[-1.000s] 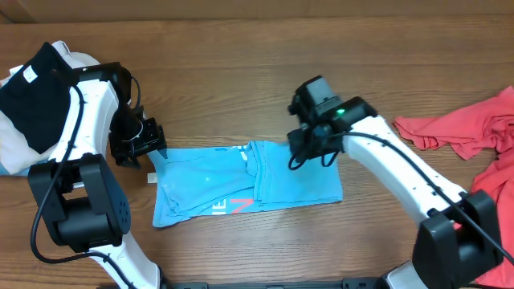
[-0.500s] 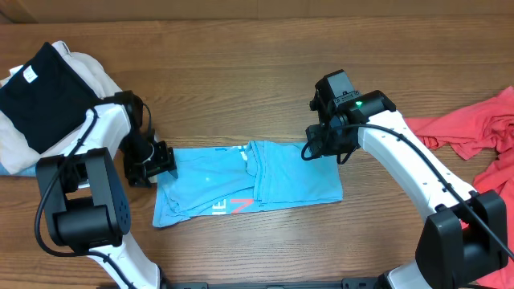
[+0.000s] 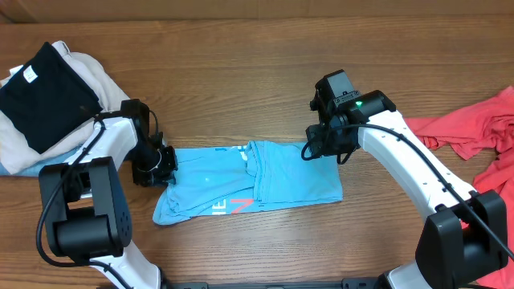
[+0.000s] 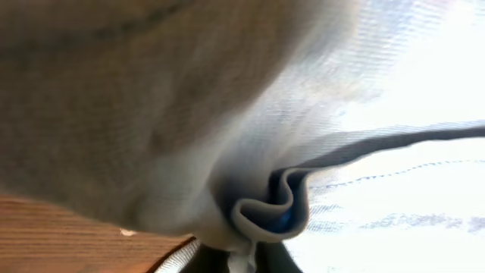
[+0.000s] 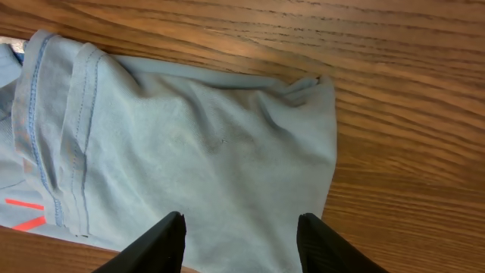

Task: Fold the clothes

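Note:
The light sky-blue T-shirt [image 3: 249, 181] lies partly folded mid-table, red and white lettering showing near its front edge. My left gripper [image 3: 162, 165] sits at the shirt's left edge, shut on a bunched fold of the blue cloth [image 4: 265, 205], which fills the left wrist view above the closed jaws [image 4: 241, 262]. My right gripper [image 3: 323, 151] hovers over the shirt's far right corner, open, its two dark fingers [image 5: 163, 243] spread above flat blue cloth [image 5: 197, 152] with nothing between them. The coral-red T-shirt [image 3: 474, 132] lies crumpled at the right edge.
A pile of black and off-white garments [image 3: 44, 96] sits at the far left corner. Bare wooden table [image 3: 241, 88] stretches behind the shirt, and bare wood [image 5: 409, 152] also shows to the right of the shirt's corner.
My left gripper came down onto the blue shirt's left edge and shut on the cloth. The right gripper shifted right to the shirt's far right corner, then held still, open.

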